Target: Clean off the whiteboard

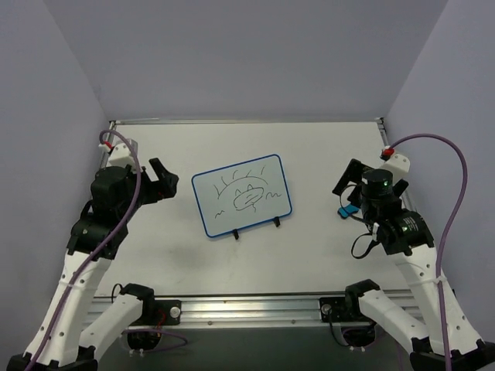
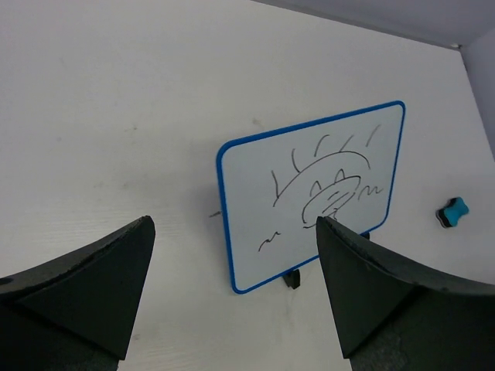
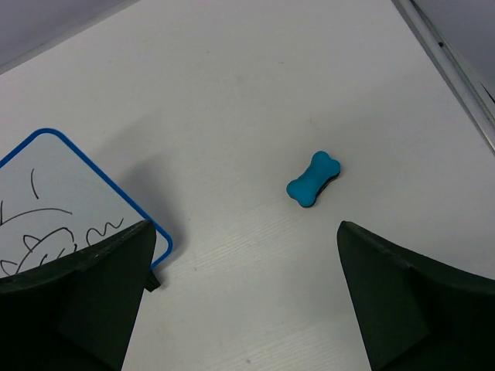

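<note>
Here we are at the start of the job: the whiteboard [image 1: 242,195] stands propped on its two small black feet [image 1: 236,232] in the middle of the worktop [image 1: 309,147], its face leaning back, and a black marker doodle [image 2: 329,185] covers most of it, so by the look of things no wiping is done yet. The left end effector [image 1: 158,183] hovers just left of the whiteboard, jaws spread wide, holding nothing and facing the drawn side. Over to the right of the whiteboard, well apart from its blue frame, lies the little blue eraser [image 3: 313,179], flat on the worktop. The right end effector [image 1: 346,189] hangs right above that eraser, fingers fully apart and empty. I'd call this the left arm's reach for the whiteboard. The next move calls for the left arm to reach the whiteboard and close on it. The left arm may have to steady the whiteboard, since a light propped board could slide or tip under a wipe.
</note>
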Available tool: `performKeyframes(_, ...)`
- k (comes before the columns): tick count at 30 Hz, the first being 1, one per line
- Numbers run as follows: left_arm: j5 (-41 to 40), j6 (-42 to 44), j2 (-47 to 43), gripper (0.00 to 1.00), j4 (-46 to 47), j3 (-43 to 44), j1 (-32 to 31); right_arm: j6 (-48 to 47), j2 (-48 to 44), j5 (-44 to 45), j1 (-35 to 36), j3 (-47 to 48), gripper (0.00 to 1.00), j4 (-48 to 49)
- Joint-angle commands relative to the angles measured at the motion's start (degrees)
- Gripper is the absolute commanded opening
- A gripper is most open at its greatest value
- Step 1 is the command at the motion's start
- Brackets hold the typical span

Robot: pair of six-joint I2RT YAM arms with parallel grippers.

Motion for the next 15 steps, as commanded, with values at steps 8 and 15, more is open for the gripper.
performKeyframes(8,36.8,1.2,30.5,0.94,12.8,13.4,11.2,-4.7,-3.6,-7.7,0.4,-0.1,1.0,2.4)
performKeyframes(15,52.5,1.6,40.7,0.94,16.2,14.9,15.3,-6.6,-4.0,-12.0,0.5,0.3,1.0,3.5)
